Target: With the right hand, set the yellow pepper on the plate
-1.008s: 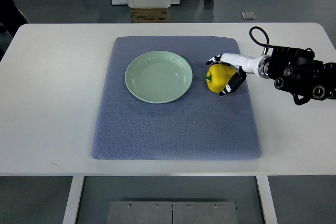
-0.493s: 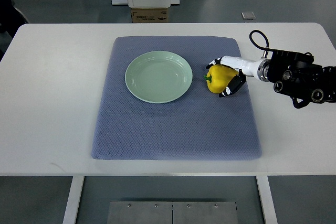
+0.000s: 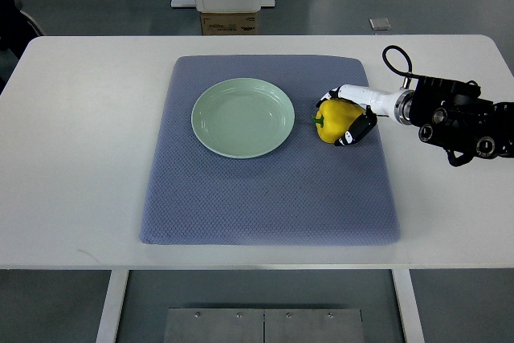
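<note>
A yellow pepper (image 3: 332, 120) with a green stem lies on the blue-grey mat (image 3: 269, 190), just right of the pale green plate (image 3: 242, 116). My right hand (image 3: 347, 116) comes in from the right edge and its fingers are curled around the pepper's right side, gripping it. The pepper rests at mat level, a small gap from the plate's rim. The plate holds nothing. The left arm does not show.
The mat lies on a white table (image 3: 80, 134). My right arm's black forearm (image 3: 462, 118) with a looped cable stretches over the table's right part. A cardboard box (image 3: 229, 23) and a white stand sit on the floor behind the table.
The hand and pepper have barely shifted; the fingers have closed slightly tighter on the pepper. A person's feet at the far back have moved.
</note>
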Robot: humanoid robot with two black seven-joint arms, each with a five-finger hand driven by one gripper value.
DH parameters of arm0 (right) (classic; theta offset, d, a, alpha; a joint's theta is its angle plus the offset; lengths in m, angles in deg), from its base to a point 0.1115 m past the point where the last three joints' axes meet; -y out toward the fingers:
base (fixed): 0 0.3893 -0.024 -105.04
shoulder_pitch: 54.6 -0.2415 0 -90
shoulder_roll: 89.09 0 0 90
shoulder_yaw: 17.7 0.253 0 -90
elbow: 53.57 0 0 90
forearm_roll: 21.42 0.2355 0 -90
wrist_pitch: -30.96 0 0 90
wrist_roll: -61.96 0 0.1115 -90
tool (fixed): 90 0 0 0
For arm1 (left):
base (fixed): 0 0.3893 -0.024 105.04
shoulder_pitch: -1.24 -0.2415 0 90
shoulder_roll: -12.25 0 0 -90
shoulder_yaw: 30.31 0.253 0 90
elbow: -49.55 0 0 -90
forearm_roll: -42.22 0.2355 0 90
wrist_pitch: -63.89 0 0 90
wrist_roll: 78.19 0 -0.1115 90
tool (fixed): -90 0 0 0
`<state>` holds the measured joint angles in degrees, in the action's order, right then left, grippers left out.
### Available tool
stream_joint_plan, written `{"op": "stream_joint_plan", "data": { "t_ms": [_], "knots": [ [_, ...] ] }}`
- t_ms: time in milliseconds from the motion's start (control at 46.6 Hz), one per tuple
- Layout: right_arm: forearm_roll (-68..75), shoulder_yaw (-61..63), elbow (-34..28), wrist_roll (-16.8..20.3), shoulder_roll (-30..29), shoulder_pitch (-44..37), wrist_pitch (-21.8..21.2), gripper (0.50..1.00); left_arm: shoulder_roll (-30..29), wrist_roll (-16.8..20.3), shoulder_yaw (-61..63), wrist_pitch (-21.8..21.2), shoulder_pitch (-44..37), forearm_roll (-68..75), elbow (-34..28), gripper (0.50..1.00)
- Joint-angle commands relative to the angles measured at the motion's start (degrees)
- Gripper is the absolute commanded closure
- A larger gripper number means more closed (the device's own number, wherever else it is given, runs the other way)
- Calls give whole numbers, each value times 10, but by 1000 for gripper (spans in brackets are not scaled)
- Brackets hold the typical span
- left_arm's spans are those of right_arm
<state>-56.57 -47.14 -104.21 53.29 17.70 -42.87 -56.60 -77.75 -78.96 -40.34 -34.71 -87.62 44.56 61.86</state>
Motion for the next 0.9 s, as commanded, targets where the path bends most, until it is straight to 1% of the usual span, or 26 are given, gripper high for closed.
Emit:
{"op": "stream_joint_plan", "data": {
  "t_ms": [0, 107, 172, 622, 815, 880],
  "knots": [
    [0, 0, 1, 0, -1, 0, 0, 668, 0, 1, 0, 0, 0, 0, 0, 500],
    [0, 1, 1, 0, -3, 1, 3, 682, 0, 0, 0, 0, 0, -1, 0, 500],
    [0, 0, 1, -1, -4, 1, 6, 703, 0, 0, -1, 0, 0, -1, 0, 500],
    [0, 1, 1, -1, -4, 1, 6, 737, 0, 0, -1, 0, 0, -1, 0, 500],
    [0, 1, 1, -1, -5, 2, 7, 743, 0, 0, 0, 0, 0, 0, 0, 500],
    [0, 1, 1, -1, -5, 3, 7, 758, 0, 0, 0, 0, 0, -1, 0, 500]
  ]
}}
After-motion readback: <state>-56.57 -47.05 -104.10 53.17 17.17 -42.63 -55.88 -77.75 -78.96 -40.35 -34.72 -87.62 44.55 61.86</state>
